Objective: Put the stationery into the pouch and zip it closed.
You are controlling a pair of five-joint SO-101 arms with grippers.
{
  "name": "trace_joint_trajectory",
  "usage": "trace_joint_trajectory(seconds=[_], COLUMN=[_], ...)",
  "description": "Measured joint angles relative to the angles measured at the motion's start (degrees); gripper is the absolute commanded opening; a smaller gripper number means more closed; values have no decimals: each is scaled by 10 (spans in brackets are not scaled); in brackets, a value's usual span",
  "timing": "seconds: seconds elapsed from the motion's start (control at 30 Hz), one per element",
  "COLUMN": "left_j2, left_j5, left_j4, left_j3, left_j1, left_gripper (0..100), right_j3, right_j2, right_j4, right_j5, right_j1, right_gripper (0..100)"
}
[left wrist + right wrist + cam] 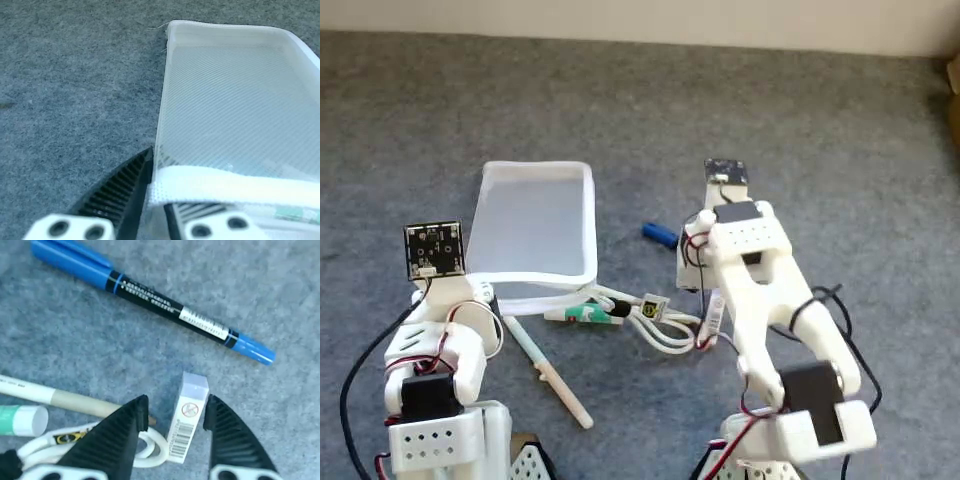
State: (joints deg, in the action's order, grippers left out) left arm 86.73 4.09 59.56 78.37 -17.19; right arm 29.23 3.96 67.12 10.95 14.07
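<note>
The white mesh pouch (535,220) lies flat with its open mouth toward the arms. My left gripper (159,192) is shut on a corner of the white rim band (225,185), one finger outside and one under the mesh. A small white eraser box (187,422) stands between the fingers of my right gripper (177,407), which is open around it. The blue marker (150,297) lies just beyond it. Beside the box are a coiled white cable (660,325), a green-and-white tube (582,312) at the pouch's mouth, and a beige pencil (550,370).
Everything sits on grey carpet (820,150). The right arm (760,290) reaches over the cable's end and hides part of the marker in the high view. Open carpet stretches behind the pouch and to the far right.
</note>
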Motion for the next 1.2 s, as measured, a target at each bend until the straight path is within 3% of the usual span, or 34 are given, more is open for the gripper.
trace_joint_trajectory(seconds=[0.47,0.83,1.2], left_j2=[0,0,0], left_j5=[0,0,0], left_j4=[0,0,0], left_j3=[0,0,0], left_j1=[0,0,0], left_gripper=[7,7,7], right_j3=[-98,-144,-144], right_j2=[-146,-183,-183], right_j4=[46,82,82], right_j5=[0,-11,-22], right_j1=[-25,-28,-27], right_gripper=[166,6,5])
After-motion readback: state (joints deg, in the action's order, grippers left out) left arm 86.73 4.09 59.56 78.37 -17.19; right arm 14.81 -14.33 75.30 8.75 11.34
